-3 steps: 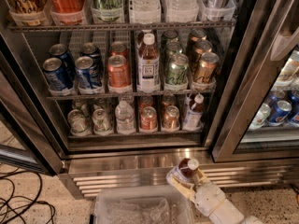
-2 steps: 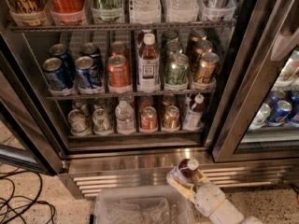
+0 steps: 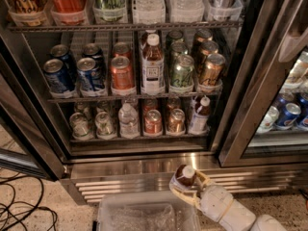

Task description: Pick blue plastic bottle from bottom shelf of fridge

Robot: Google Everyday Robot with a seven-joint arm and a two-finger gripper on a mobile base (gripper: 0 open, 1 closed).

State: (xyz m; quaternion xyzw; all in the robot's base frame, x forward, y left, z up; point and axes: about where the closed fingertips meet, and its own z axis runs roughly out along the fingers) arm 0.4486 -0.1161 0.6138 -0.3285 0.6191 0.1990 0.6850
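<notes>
The fridge point(image 3: 144, 150) stands open. Its bottom shelf point(image 3: 139, 137) holds small cans, a clear water bottle point(image 3: 128, 121) and, at the right end, a small bottle with a white cap and a pale blue-and-white label point(image 3: 198, 115). My gripper point(image 3: 186, 186) is below the shelf, in front of the ribbed base grille point(image 3: 125, 182). Its cream fingers point(image 3: 174, 187) are shut on a blue plastic bottle point(image 3: 185, 176) with a white cap and dark reddish liquid, held upright outside the fridge.
A clear plastic bin point(image 3: 144, 214) sits on the floor just left of my gripper. Cables point(image 3: 21, 211) lie on the floor at the left. The open door's frame point(image 3: 29, 143) is at the left. The adjoining cooler point(image 3: 288, 114) is at the right.
</notes>
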